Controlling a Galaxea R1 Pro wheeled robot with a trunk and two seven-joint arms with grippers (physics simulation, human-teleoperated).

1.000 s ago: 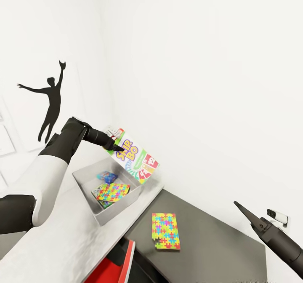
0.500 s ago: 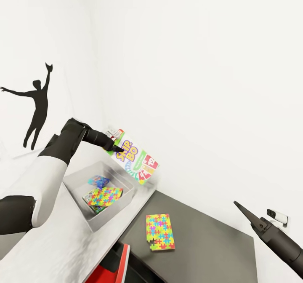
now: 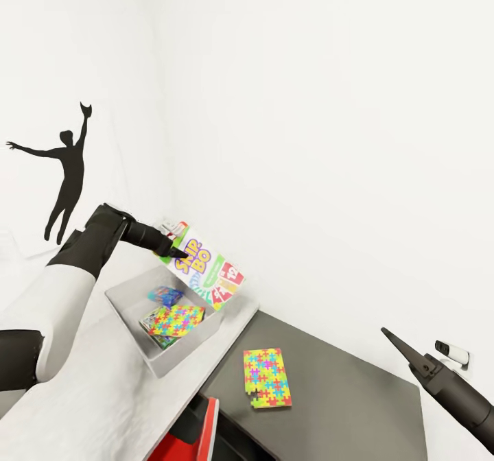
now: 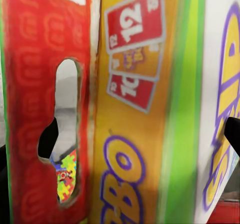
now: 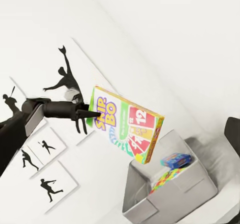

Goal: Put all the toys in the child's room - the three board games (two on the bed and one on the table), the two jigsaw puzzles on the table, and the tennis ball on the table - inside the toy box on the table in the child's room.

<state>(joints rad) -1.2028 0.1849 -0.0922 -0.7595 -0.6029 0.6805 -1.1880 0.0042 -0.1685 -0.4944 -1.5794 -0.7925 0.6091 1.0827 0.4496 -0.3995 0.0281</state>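
My left gripper (image 3: pixel 175 251) is shut on the top edge of the SKIP-BO board game (image 3: pixel 204 273), which hangs tilted above the far corner of the grey toy box (image 3: pixel 129 308). That box stands on the table's pale top (image 3: pixel 103 406). Inside it lie a blue board game (image 3: pixel 165 294) and a jigsaw puzzle (image 3: pixel 175 319). A second jigsaw puzzle (image 3: pixel 266 379) lies flat on the dark lower end section (image 3: pixel 343 392). The SKIP-BO box (image 4: pixel 150 109) is close up in the left wrist view. My right gripper (image 3: pixel 396 341) hovers open and empty at the right. The tennis ball and the bed are out of view.
White walls meet in a corner just behind the toy box. A black dancer silhouette (image 3: pixel 65 169) marks the left wall. Something red (image 3: pixel 206 433) sits below the table's front edge. A small white device (image 3: pixel 453 351) is on the wall by my right arm.
The camera shifted a little. My left arm has brought the SKIP-BO box down and leftward, closer over the toy box. The right arm has stayed put.
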